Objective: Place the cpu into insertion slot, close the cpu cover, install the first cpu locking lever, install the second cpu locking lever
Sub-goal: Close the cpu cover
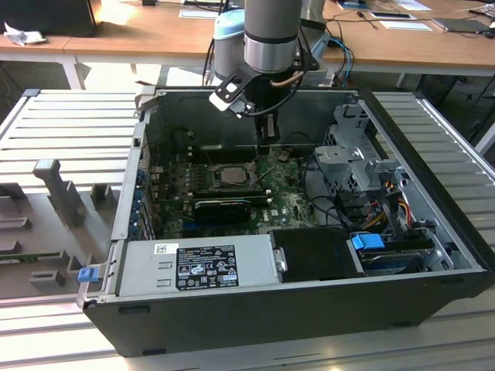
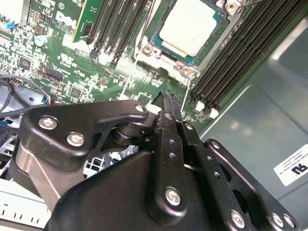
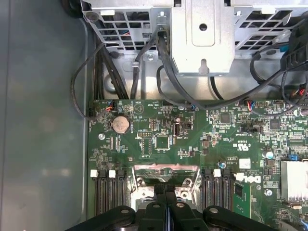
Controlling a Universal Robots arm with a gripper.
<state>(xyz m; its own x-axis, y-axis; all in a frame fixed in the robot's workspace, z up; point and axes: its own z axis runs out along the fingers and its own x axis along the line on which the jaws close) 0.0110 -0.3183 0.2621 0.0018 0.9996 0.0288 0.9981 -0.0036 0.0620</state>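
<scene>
The pale silver square cpu (image 2: 188,26) is seated in the dark-rimmed square insertion slot (image 2: 161,48). Black fingers (image 2: 166,110), clenched together, are poised at its one o'clock in the exterior view. A slip could scratch the green circuit board (image 2: 72,67).

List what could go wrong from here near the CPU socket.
1. The gripper, fingers shut, hangs just off the cpu and close over the memory slots. A sideways slip could scrape them or the motherboard.
2. A thin wire lever stands by the fingertips. The narrow tips could slide off it, and it might spring back.
3. Loose cables lie beside the board and might snag the arm.
</scene>
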